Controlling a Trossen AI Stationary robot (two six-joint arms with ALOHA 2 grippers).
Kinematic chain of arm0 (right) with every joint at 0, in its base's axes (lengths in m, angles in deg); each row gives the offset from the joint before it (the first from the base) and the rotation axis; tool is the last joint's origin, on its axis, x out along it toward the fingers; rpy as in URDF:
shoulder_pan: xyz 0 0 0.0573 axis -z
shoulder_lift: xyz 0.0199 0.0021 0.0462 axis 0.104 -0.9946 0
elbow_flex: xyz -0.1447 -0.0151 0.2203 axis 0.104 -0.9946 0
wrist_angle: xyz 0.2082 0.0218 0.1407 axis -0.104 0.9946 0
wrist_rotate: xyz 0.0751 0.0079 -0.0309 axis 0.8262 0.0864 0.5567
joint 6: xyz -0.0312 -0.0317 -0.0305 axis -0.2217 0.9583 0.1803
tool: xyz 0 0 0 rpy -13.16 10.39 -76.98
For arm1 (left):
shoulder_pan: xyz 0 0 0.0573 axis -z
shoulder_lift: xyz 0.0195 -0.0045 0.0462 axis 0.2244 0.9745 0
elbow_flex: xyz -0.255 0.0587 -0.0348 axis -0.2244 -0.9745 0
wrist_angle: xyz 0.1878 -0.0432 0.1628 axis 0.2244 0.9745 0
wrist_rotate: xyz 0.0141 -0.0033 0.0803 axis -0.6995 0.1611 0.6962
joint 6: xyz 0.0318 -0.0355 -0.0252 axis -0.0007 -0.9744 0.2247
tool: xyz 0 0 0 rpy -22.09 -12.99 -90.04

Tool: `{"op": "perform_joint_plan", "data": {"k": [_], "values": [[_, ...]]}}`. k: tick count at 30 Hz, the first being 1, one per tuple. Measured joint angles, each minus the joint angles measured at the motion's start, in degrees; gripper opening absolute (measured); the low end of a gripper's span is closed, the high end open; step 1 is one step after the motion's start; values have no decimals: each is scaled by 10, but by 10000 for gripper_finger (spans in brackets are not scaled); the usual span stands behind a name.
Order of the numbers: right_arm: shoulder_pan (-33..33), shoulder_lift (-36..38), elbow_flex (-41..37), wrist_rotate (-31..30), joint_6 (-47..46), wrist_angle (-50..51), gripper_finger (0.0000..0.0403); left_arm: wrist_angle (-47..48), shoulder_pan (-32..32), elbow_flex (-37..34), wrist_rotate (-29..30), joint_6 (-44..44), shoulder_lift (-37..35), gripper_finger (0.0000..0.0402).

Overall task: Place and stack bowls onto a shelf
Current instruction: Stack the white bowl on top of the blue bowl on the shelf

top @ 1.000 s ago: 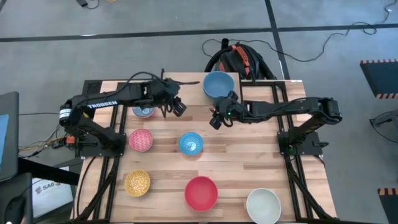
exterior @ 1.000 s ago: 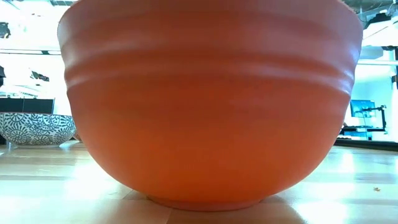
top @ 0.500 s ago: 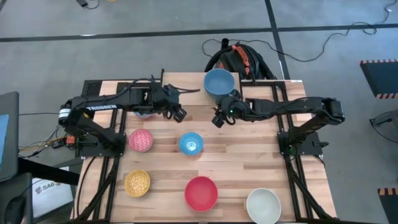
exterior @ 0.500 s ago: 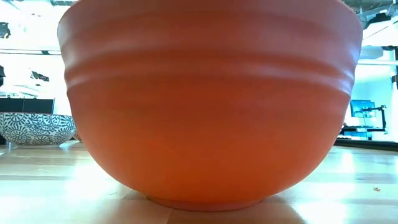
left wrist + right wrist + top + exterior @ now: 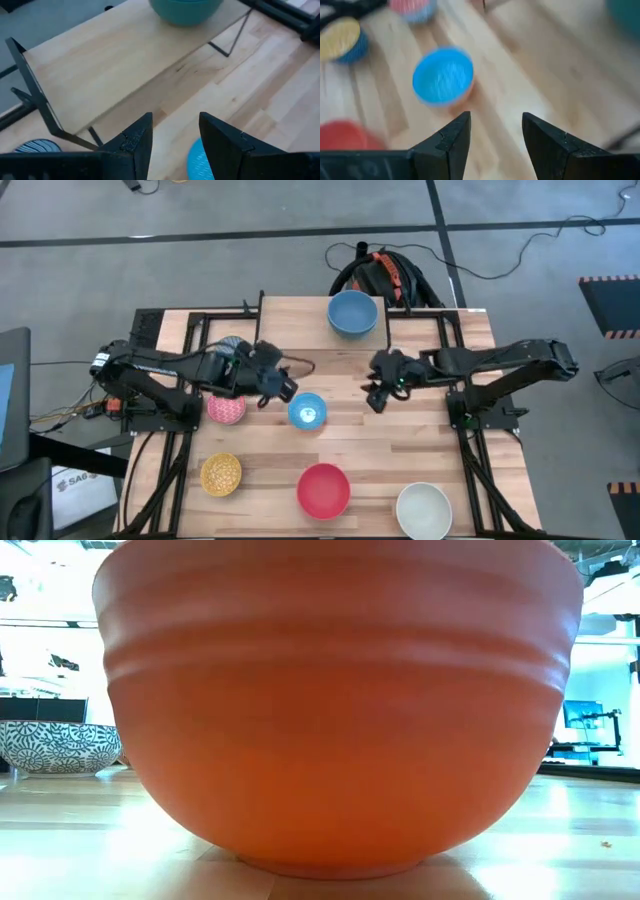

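Near the desk's middle, the left gripper hovered empty just beside the light blue bowl, jaws spread; the right gripper waited opposite, jaws also spread. One blue bowl stood on the shelf. A sound grasp would probably set one jaw inside the light blue bowl's rim and one outside, closing before lifting toward the shelf's free half.
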Motion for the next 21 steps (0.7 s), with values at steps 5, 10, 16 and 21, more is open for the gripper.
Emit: {"op": "perform_joint_plan", "data": {"k": [5, 10, 16, 21], "values": [[-69, 23, 0, 9, -83, 117, 203, -1, 61, 0, 56, -60, 0, 146], [-143, 20, 0, 10, -161, 187, 203, -3, 99, 1, 114, -107, 8, 146], [-221, 8, 0, 46, -246, 224, 203, -54, 125, 1, 108, -130, 52, 146], [-313, 10, -21, 55, -334, 226, 203, -144, 137, 0, 75, -124, 114, 146]]}}
